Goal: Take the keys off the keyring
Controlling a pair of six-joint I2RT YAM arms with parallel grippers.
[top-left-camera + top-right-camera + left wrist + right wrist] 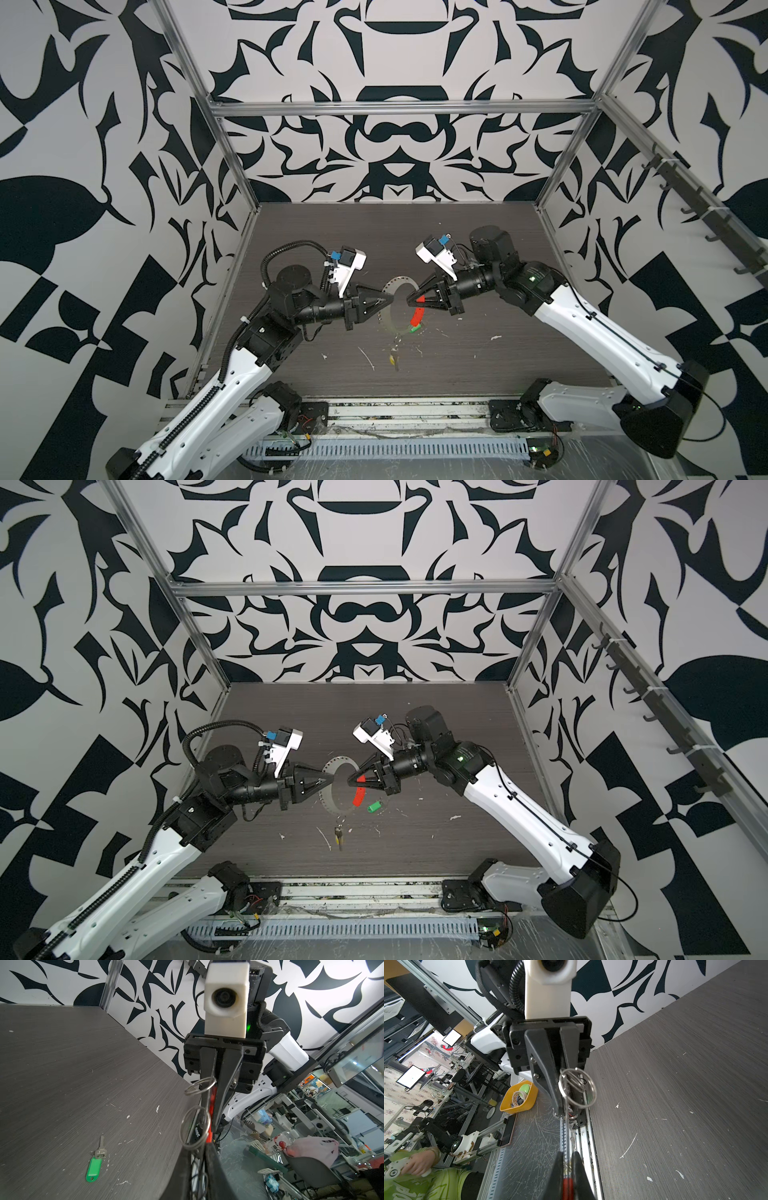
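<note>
Right hand (566, 1160) and left hand (560, 1110), both closed, pinch the thin, red-sleeved wire keyring (415, 316) between them.

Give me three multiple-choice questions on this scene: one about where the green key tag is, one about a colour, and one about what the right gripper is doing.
1. Where is the green key tag?
A. lying on the table
B. hanging on the keyring
C. clamped in the right gripper

2. What colour is the sleeve on the keyring?
A. blue
B. red
C. white

3. What is the right gripper doing?
A. hanging open above the table
B. resting shut on the table
C. shut on the keyring's sleeve, off the table

Answers:
1 A: the left wrist view shows it flat on the table.
2 B: it is red in both top views.
3 C: the right wrist view shows the fingers pressed on the sleeve.
</note>
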